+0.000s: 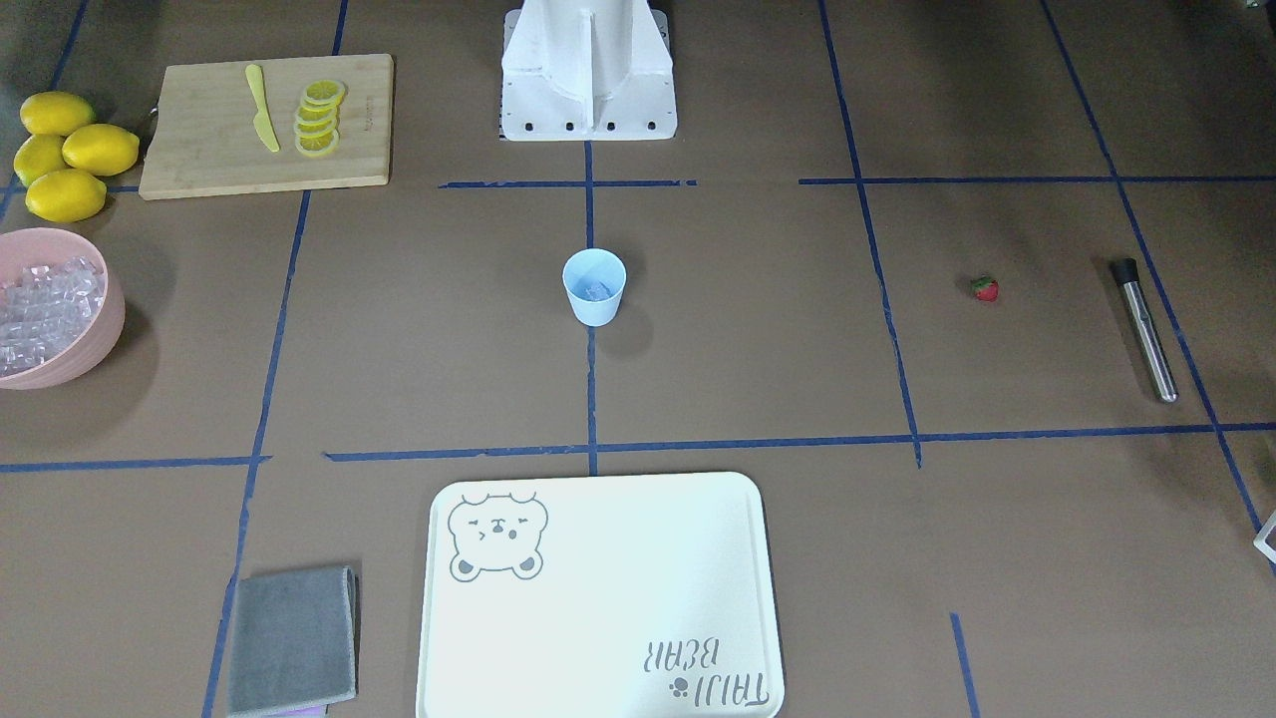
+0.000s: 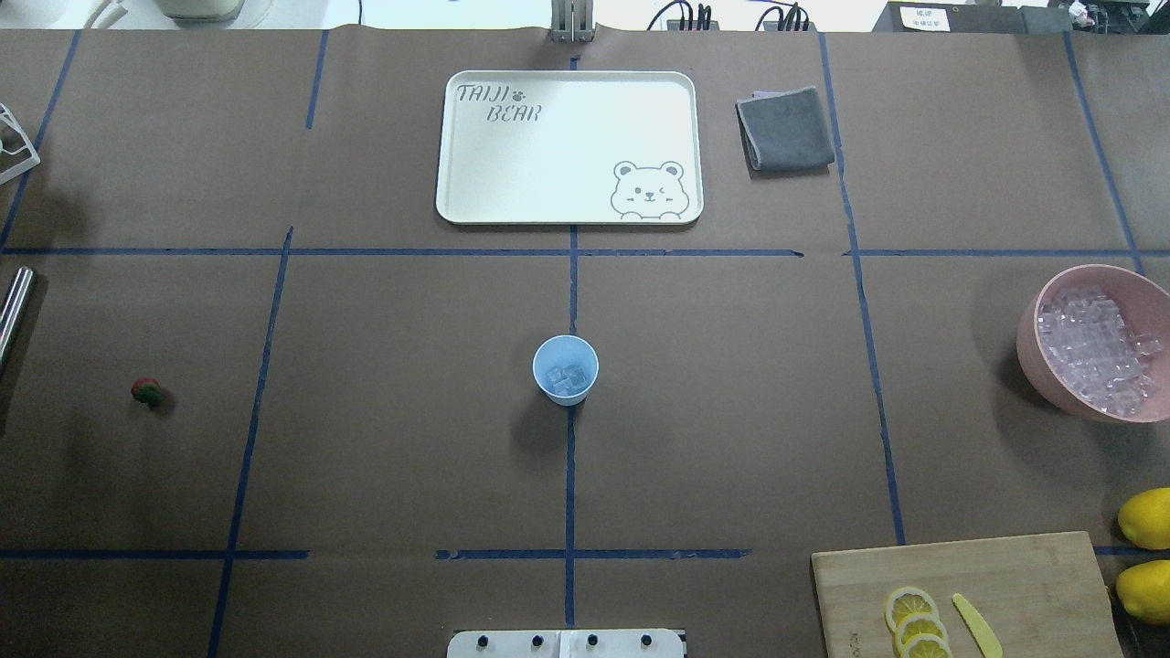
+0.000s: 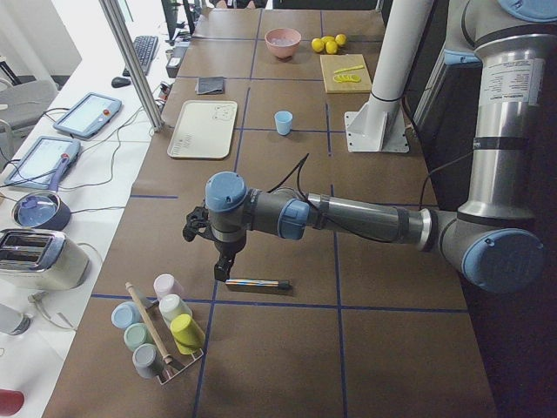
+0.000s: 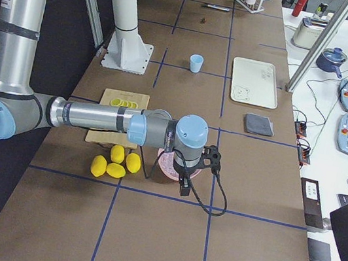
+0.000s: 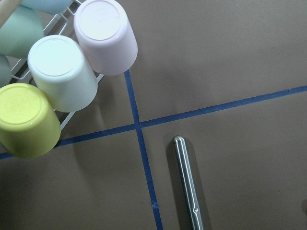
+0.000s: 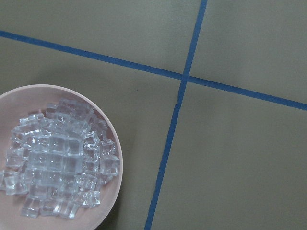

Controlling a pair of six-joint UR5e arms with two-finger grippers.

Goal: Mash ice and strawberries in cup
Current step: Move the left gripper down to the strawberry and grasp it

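Note:
The pale blue cup [image 2: 565,370] stands at the table's middle with a few clear ice cubes [image 2: 568,376] in it. It also shows in the front view [image 1: 594,289]. The tiny red strawberry [image 1: 985,289] lies on the paper on my left side, apart from the cup. A metal muddler [image 1: 1144,329] lies beyond it. My left gripper [image 3: 224,266] hangs over the muddler's end [image 5: 188,187]; I cannot tell if it is open. My right gripper [image 4: 183,187] hangs by the pink bowl [image 6: 112,158] of ice [image 6: 57,163]; I cannot tell its state.
A cream bear tray [image 2: 567,146] and a grey cloth [image 2: 786,128] lie at the far side. A cutting board [image 1: 264,125] holds lemon slices and a yellow knife, with whole lemons [image 1: 65,150] beside it. A rack of upturned cups [image 5: 67,76] stands near the muddler.

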